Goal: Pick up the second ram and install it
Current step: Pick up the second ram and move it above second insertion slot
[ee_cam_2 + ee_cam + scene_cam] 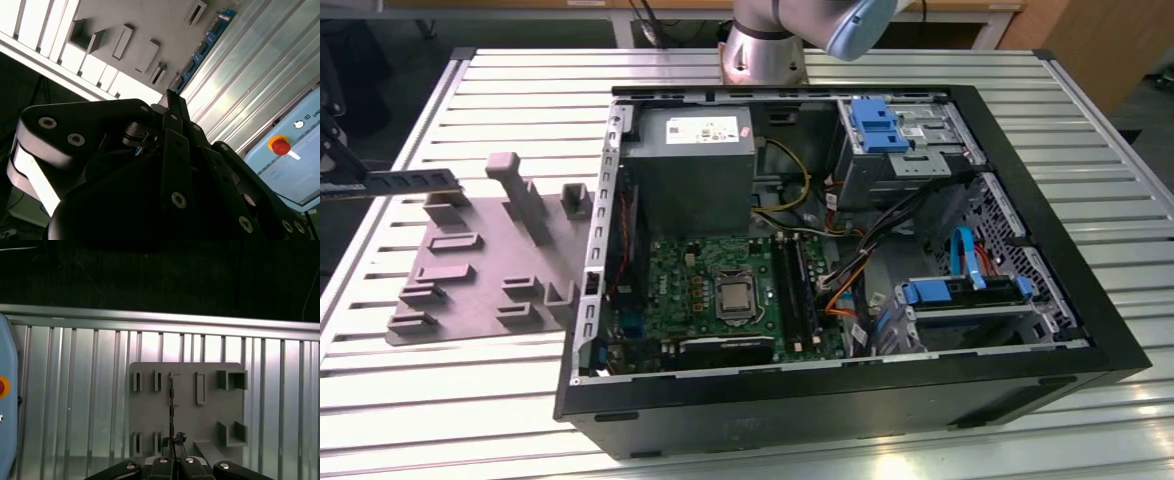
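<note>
We see the tool (172, 447) pinching the second ram (171, 400) by one end, edge-on above the grey tray (210, 415) on the tabletop (75, 405), well apart from the open computer case (854, 250); that end grip, we judge, leaves its long edge free

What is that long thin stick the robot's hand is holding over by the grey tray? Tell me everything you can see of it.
The long, thin, flat dark memory stick is a stiff-looking strip of circuit board; the second wrist view shows a bluish face with a row of small black chips. The black hand pinches one end, and the rest juts out level over the grey plastic tray with raised blocks, at the exterior view's left. Whether it clears those blocks I cannot tell.
</note>
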`<state>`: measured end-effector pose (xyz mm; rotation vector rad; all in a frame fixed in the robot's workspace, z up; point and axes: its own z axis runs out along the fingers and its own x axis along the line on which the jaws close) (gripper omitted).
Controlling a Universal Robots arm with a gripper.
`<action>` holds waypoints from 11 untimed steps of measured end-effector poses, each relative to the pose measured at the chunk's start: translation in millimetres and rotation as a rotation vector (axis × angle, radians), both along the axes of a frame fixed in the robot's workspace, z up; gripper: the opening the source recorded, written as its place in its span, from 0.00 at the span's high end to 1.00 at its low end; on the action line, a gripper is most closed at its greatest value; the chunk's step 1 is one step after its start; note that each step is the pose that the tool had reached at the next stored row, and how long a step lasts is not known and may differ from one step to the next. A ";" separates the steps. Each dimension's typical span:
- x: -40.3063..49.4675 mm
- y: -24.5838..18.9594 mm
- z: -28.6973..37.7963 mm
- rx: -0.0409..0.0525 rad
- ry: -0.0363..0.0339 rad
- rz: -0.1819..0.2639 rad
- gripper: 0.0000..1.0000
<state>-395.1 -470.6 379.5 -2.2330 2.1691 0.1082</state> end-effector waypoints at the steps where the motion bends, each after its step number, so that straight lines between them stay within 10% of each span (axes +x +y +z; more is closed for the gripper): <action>1: 0.0 0.0 0.7 0.0000 -0.0001 0.000 0.89; 11: 0.0 0.0 7.8 0.0000 0.0000 0.000 0.89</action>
